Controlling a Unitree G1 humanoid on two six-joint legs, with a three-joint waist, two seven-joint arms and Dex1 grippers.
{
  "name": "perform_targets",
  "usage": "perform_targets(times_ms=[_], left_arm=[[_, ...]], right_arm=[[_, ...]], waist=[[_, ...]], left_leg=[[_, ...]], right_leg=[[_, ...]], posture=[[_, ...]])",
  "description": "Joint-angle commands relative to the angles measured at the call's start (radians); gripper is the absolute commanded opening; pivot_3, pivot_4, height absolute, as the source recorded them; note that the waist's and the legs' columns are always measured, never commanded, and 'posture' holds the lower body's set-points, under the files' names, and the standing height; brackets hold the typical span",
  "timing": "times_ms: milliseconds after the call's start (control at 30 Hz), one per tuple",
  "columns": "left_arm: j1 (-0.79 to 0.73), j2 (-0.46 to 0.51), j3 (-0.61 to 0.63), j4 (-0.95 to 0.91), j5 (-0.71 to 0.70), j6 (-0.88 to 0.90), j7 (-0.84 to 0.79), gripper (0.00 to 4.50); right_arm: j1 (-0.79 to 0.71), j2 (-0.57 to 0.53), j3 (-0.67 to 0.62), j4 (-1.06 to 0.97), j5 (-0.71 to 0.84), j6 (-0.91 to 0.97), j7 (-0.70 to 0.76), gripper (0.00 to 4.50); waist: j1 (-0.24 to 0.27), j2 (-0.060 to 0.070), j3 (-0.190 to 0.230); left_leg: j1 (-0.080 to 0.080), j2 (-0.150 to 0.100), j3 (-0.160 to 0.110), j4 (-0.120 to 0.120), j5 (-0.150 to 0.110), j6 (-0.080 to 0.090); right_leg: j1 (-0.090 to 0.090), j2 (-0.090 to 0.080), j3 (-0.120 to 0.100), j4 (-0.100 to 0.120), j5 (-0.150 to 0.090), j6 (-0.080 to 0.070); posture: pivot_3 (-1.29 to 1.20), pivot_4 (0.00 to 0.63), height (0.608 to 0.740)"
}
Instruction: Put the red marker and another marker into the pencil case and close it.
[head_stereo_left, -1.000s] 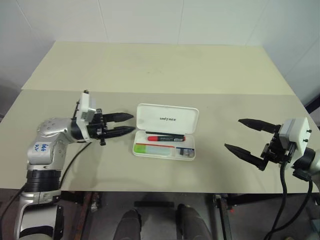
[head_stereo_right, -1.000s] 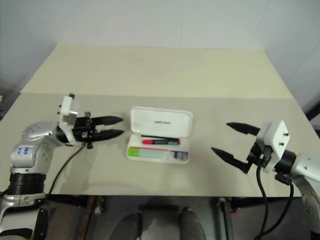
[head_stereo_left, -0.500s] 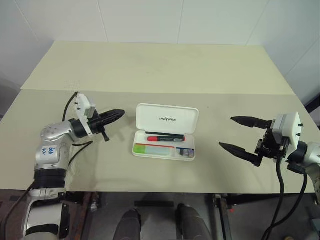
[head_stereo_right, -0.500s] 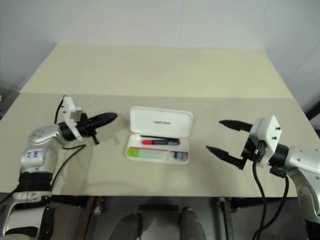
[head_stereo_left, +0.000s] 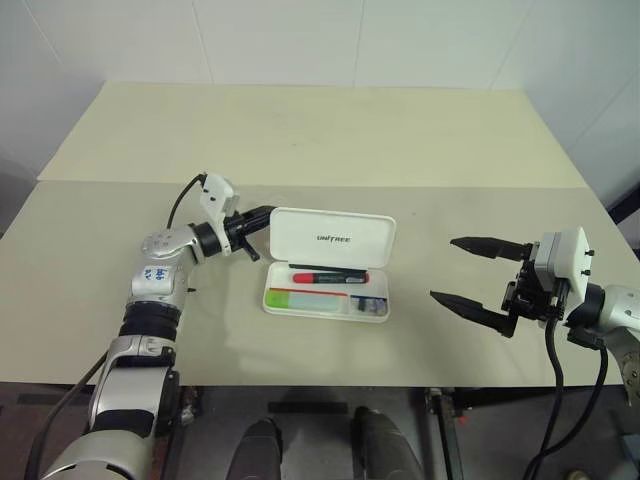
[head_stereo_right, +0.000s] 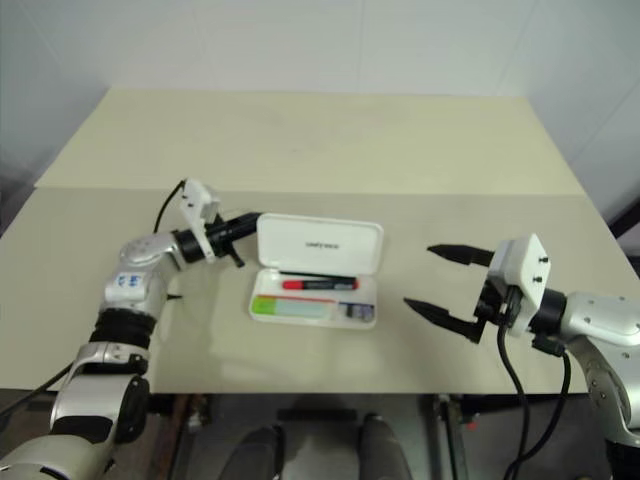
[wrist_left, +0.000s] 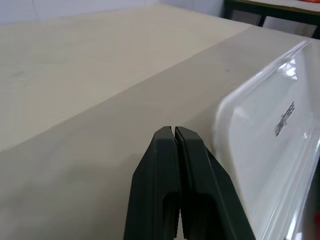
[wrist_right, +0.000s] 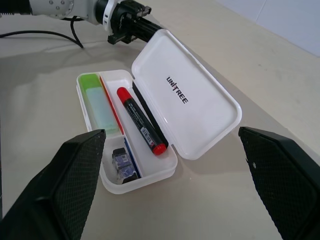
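Note:
The pencil case (head_stereo_left: 335, 236) lies open at the table's middle, its white UNITREE lid tilted up at the back. Inside it lie the red marker (head_stereo_left: 330, 276) and, in front of that, a flat, green-ended item (head_stereo_left: 305, 298). My left gripper (head_stereo_left: 268, 213) is shut and empty, its tips at the lid's left edge; the left wrist view shows the closed fingertips (wrist_left: 173, 135) just beside the lid (wrist_left: 270, 145). To the right of the case, well apart from it, my right gripper (head_stereo_left: 442, 268) is open and holds nothing. Its wide-spread fingers (wrist_right: 80, 170) frame the case in the right wrist view.
A small dark item (wrist_right: 122, 164) sits in the case's right end compartment. The table (head_stereo_left: 300, 140) has a lighter far half beyond a seam, and its front edge (head_stereo_left: 320, 382) is close to me. A black cable (head_stereo_left: 183, 195) loops above my left wrist.
My left gripper closed fully and swung forward and right, from beside the case to the lid's left edge. The right gripper stayed open and moved a little left.

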Motion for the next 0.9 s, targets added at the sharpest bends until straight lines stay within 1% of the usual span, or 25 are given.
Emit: perform_targets(times_ms=[33, 233, 333, 433, 467, 600, 700, 833, 900], left_arm=[[-0.013, -0.001, 0.004, -0.039, -0.028, -0.007, -0.056, 0.03], [0.028, 0.038, 0.015, -0.098, -0.068, -0.01, -0.178, 0.03], [0.088, 0.092, -0.004, -0.194, -0.115, 0.019, -0.332, 0.03], [0.119, 0.125, -0.034, -0.257, -0.128, 0.038, -0.421, 0.03], [0.125, 0.13, -0.041, -0.271, -0.129, 0.04, -0.439, 0.03], [0.142, 0.142, -0.082, -0.319, -0.112, 0.066, -0.47, 0.03], [0.15, 0.144, -0.114, -0.332, -0.091, 0.067, -0.479, 0.03], [0.164, 0.128, -0.21, -0.334, -0.018, 0.068, -0.464, 0.03], [0.165, 0.133, -0.245, -0.338, 0.005, 0.099, -0.46, 0.03]], right_arm=[[0.001, 0.002, -0.012, -0.035, 0.012, -0.003, -0.016, 4.5], [0.011, 0.006, -0.012, -0.039, 0.01, -0.006, -0.03, 4.5], [0.015, 0.01, -0.01, -0.039, 0.007, -0.007, -0.037, 4.5], [0.014, 0.01, -0.009, -0.037, 0.007, -0.009, -0.039, 4.5], [0.013, 0.011, -0.008, -0.036, 0.006, -0.009, -0.04, 4.5], [0.014, 0.015, -0.002, -0.036, 0.003, -0.011, -0.045, 4.5], [0.013, 0.018, -0.001, -0.035, 0.001, -0.012, -0.047, 4.5], [0.014, 0.026, -0.001, -0.039, -0.002, -0.014, -0.06, 4.5], [0.017, 0.029, -0.005, -0.043, -0.003, -0.014, -0.066, 4.5]], waist=[[0.0, 0.0, 0.0], [-0.002, 0.0, 0.0], [-0.006, 0.0, 0.0], [-0.002, 0.0, 0.0], [0.0, 0.0, 0.0], [0.001, 0.0, 0.0], [-0.001, 0.0, 0.0], [-0.003, 0.0, 0.0], [-0.003, 0.0, 0.0]], left_leg=[[0.0, 0.0, 0.0, 0.0, 0.0, 0.0], [0.0, 0.0, 0.0, -0.001, 0.0, 0.0], [0.0, 0.0, 0.0, -0.001, 0.0, 0.0], [0.0, 0.0, 0.0, -0.001, 0.0, 0.0], [0.0, 0.0, 0.0, 0.0, 0.0, 0.0], [-0.001, 0.0, 0.0, 0.001, 0.0, 0.0], [0.0, 0.0, 0.0, 0.001, 0.0, 0.0], [0.0, 0.0, 0.0, 0.001, 0.0, 0.0], [0.0, 0.0, 0.0, 0.001, 0.0, 0.0]], right_leg=[[0.0, 0.0, 0.0, 0.0, 0.0, 0.0], [0.0, 0.0, 0.0, -0.001, 0.0, 0.0], [0.0, 0.0, 0.0, 0.0, 0.0, 0.0], [0.0, 0.0, 0.0, 0.0, -0.001, -0.001], [0.0, 0.0, 0.0, 0.0, -0.002, -0.004], [0.001, 0.0, 0.0, -0.001, -0.007, -0.014], [0.0, 0.0, 0.0, 0.0, -0.007, -0.013], [0.0, 0.0, 0.0, 0.0, -0.007, -0.013], [0.0, 0.0, 0.0, 0.0, -0.007, -0.013]], posture=[[0.0, 0.15, 0.74], [0.0, 0.15, 0.74], [0.0, 0.15, 0.74], [0.0, 0.15, 0.74], [0.0, 0.15, 0.74], [0.0, 0.15, 0.74], [0.0, 0.15, 0.74], [0.0, 0.15, 0.74], [0.0, 0.15, 0.74]])
